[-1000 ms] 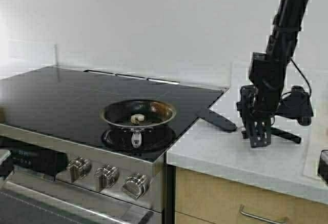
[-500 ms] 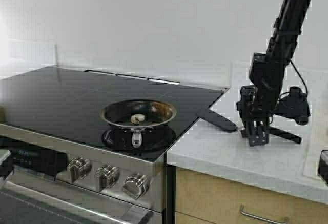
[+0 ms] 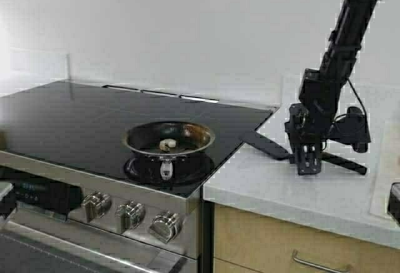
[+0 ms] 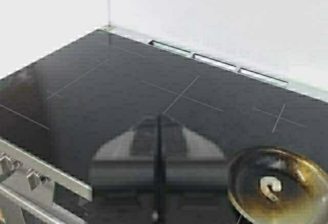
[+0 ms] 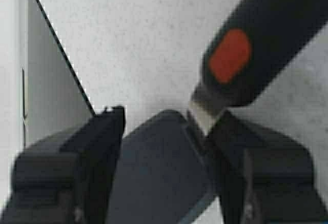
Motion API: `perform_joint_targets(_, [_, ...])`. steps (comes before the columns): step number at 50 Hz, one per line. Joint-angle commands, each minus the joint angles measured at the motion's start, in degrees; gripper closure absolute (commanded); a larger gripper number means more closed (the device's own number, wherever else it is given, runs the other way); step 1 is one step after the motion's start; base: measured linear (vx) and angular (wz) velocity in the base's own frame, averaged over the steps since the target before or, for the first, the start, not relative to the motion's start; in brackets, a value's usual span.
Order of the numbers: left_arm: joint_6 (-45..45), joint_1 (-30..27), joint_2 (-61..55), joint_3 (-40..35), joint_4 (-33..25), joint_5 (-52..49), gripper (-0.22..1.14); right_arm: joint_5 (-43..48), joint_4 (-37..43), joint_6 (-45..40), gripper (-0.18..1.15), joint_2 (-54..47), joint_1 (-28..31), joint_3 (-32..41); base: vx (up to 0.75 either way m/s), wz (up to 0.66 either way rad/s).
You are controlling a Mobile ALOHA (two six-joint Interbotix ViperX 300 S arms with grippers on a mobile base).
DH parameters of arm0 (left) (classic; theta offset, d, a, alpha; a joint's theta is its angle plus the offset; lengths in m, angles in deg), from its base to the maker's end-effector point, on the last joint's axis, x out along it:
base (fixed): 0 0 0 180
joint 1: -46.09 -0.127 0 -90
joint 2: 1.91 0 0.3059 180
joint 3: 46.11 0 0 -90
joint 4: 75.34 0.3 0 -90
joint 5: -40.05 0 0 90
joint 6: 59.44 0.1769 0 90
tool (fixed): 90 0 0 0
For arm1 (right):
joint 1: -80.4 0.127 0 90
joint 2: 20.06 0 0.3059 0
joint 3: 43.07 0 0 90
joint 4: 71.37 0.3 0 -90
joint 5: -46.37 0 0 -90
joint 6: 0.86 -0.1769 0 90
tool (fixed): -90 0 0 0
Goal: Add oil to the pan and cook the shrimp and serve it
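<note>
right claw spread, pointing down; left claw closed.

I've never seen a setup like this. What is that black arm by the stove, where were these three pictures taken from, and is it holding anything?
It is a robot with two arms. The wide picture comes from a camera on its frame; the other two from cameras on its wrists. A pan sits on the black stove with one shrimp inside. The right gripper is down on the counter, its open fingers either side of a black spatula with an orange spot on the handle; it has not closed on it. The left gripper, shut, is held up in front of the stove.
</note>
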Motion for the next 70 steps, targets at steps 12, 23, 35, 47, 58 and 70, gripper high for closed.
perform_joint_targets(12, [0.0,-0.09,-0.35,-1.41,0.0,0.26,0.89,0.44,0.26,0.18,0.12,0.09,-0.62,0.53,0.0,0.0])
perform_joint_targets(23, [0.0,-0.09,-0.35,-1.41,0.0,0.26,0.89,0.53,0.26,0.18,0.12,-0.09,-0.7,0.26,0.0,0.0])
perform_joint_targets(35, [0.0,-0.09,-0.35,-1.41,0.0,0.26,0.89,-0.09,0.7,-1.32,0.13,-0.44,-1.41,-0.7,0.0,0.0])
perform_joint_targets(47, [0.0,-0.09,-0.35,-1.41,0.0,0.26,0.89,-3.78,0.44,-2.46,0.52,0.18,-1.58,-1.67,0.0,0.0])
perform_joint_targets(58, [0.0,-0.09,-0.35,-1.41,0.0,0.26,0.89,-7.03,0.0,-2.37,0.86,0.79,-1.58,-1.14,0.0,0.0])
perform_joint_targets(70, [0.0,-0.09,-0.26,-1.41,0.0,0.26,0.89,-8.09,-3.96,-1.93,0.85,4.57,-1.49,-2.55,0.0,0.0])
